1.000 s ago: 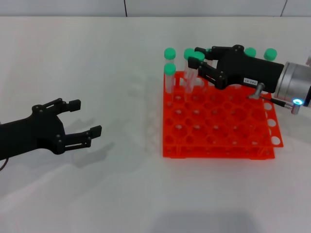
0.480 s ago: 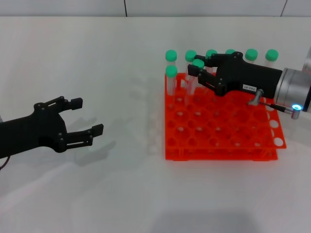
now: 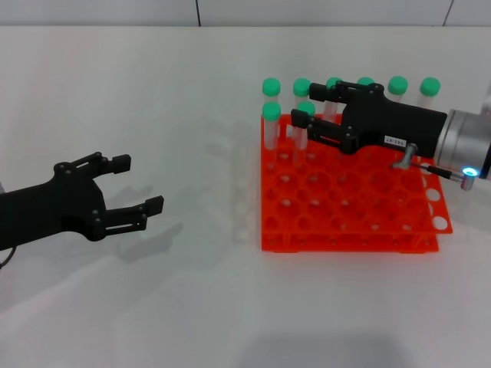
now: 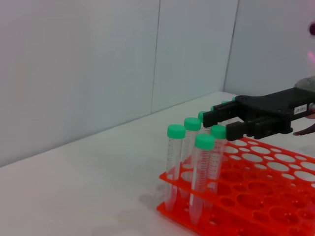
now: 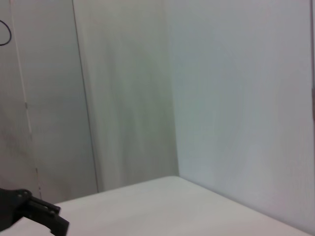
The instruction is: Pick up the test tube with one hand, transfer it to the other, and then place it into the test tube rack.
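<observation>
The orange-red test tube rack (image 3: 349, 222) stands on the white table at the right; it also shows in the left wrist view (image 4: 261, 196). My right gripper (image 3: 309, 107), black with a white label, reaches over the rack's back left part. Its fingers are opening at the green cap of the test tube (image 3: 307, 110), which stands upright in a second-row hole (image 4: 218, 132). My left gripper (image 3: 136, 184), black and unlabelled, hovers open and empty over the table at the left, far from the rack.
Several other green-capped tubes stand in the rack's back row (image 3: 397, 85), and one stands at the left of the second row (image 3: 271, 112). The rack's front rows of holes hold nothing. The right wrist view shows walls, the table and part of my left gripper.
My right gripper has moved down and slightly forward with the tube. The tube has gone from tilted above the rack to upright in a hole. The left arm has not moved.
</observation>
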Tool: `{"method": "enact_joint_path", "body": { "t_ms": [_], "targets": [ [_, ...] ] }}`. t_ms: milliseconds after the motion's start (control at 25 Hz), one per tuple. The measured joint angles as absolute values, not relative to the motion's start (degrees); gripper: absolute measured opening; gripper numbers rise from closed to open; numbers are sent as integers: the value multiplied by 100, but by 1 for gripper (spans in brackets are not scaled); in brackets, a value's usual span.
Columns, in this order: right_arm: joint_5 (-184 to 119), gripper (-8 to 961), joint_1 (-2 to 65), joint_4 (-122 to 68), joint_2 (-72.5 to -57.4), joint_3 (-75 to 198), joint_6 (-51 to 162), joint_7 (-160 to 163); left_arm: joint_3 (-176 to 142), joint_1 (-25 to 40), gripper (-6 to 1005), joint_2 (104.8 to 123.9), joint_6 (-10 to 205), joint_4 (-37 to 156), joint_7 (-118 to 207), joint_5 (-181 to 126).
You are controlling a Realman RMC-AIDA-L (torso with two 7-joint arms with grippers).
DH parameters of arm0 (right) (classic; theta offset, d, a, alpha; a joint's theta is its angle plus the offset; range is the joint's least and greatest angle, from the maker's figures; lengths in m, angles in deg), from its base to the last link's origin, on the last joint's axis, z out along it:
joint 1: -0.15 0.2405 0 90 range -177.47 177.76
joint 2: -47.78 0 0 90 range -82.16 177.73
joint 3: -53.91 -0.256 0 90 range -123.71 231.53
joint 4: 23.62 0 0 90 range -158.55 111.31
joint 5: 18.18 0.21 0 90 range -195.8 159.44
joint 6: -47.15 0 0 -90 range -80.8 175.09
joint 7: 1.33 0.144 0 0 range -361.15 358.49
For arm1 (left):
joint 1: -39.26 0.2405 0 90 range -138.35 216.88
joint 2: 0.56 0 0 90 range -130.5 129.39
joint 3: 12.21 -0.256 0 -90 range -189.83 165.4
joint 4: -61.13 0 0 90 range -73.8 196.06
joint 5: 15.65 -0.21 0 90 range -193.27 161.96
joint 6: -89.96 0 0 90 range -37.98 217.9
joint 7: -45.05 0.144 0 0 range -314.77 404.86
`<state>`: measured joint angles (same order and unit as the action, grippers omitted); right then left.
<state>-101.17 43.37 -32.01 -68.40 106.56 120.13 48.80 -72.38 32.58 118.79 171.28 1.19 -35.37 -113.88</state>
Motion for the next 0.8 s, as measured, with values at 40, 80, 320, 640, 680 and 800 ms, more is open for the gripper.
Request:
{"method": "enact_joint_path", "body": {
  "t_ms": [40, 80, 320, 640, 680, 800],
  "targets": [
    [-10121, 432, 4325, -3218, -6840, 10656, 12058, 4879, -7235, 3258, 888, 11879, 17136, 119, -3537, -11383],
    [-10120, 466, 4291, -3253, -6839, 10655, 12144, 4880, -7232, 3258, 888, 11879, 17145, 119, -3537, -11378],
    [-10198, 572, 3633, -4100, -6741, 10748, 12766, 5356, -7224, 3228, 888, 11866, 17220, 85, -3543, -11372],
    [-10696, 690, 2705, -5513, -6305, 11354, 13423, 6408, -7173, 2977, 888, 11759, 17571, 130, -3716, -11475],
    [-10821, 709, 2720, -5499, -6237, 11370, 13511, 6475, -7110, 2889, 888, 11730, 17694, 151, -3791, -11562],
    [-10974, 765, 2722, -5438, -6143, 11347, 13672, 6526, -6834, 2566, 888, 11654, 18121, 299, -3901, -11817]
  ]
}}
